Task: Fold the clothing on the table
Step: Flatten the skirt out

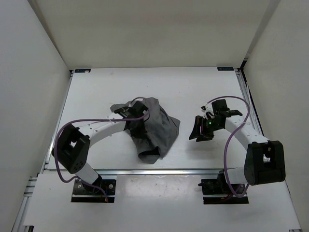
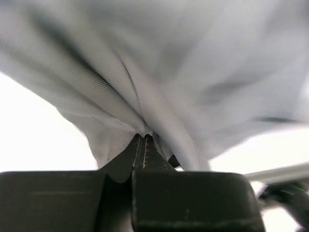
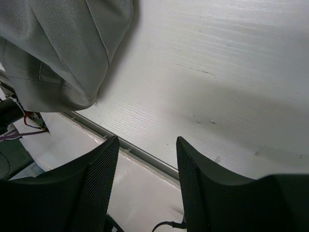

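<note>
**Left gripper (image 1: 134, 110) pinches the clothing (image 1: 155, 129); right gripper (image 1: 199, 131) stands open**

We see the clothing lying in a crumpled dark grey heap near the middle of the table (image 1: 203, 89). It sits a little left of centre and toward the near edge, with one corner spread out to the left beside the left arm. In the left wrist view the left gripper's jaws are pressed together on a gathered ridge of the fabric. The cloth rises from the fingertips in soft folds and fills most of that view.

The right gripper hangs to the right of the heap, apart from it, with its jaws partly open and empty. It does not touch the tabletop. In the right wrist view we see bare table around the gap and the metal rail (image 3: 140, 154) at the near edge. A folded lobe of the clothing lies at the upper left of that view, clear of the fingers.
</note>
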You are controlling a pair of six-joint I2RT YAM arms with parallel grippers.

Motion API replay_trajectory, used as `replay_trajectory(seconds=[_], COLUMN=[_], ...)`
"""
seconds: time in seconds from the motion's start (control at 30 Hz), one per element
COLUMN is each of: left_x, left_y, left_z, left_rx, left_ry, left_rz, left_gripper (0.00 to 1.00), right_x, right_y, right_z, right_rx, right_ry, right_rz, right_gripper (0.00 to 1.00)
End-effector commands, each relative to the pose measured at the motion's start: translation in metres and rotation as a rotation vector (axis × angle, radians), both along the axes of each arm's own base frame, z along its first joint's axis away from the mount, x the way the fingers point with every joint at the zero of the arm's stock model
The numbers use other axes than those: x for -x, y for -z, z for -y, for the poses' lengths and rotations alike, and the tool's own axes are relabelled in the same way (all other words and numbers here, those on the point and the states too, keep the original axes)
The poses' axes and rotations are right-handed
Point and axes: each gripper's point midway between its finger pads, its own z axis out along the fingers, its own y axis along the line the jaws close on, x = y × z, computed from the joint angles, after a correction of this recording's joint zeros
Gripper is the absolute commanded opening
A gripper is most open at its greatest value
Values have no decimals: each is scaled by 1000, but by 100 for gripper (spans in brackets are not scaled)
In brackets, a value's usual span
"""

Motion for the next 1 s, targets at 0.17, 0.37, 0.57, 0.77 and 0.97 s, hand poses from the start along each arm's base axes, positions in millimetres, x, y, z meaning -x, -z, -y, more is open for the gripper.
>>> replay_trajectory(seconds=[0.17, 0.37, 0.57, 0.77, 0.97], left_x=[-87, -100, -87, -30, 41], left_y=[-228, -356, -263, -109, -4], left_z=[158, 134, 30, -24, -69], left_rx=[426, 611, 516, 250, 78], left_ry=[317, 296, 63, -6, -32], left_rz=[385, 636, 557, 297, 69], left_gripper=[0, 0, 0, 0, 0], right_x=[0, 2, 0, -11, -25], right_y=[-5, -1, 0, -2, -9], right_z=[0, 2, 8, 13, -3], right_rx=[-14, 4, 28, 74, 2], right_ry=[-4, 11, 29, 30, 42], right_rz=[18, 10, 8, 6, 24], right_gripper=[56, 56, 57, 56, 56])
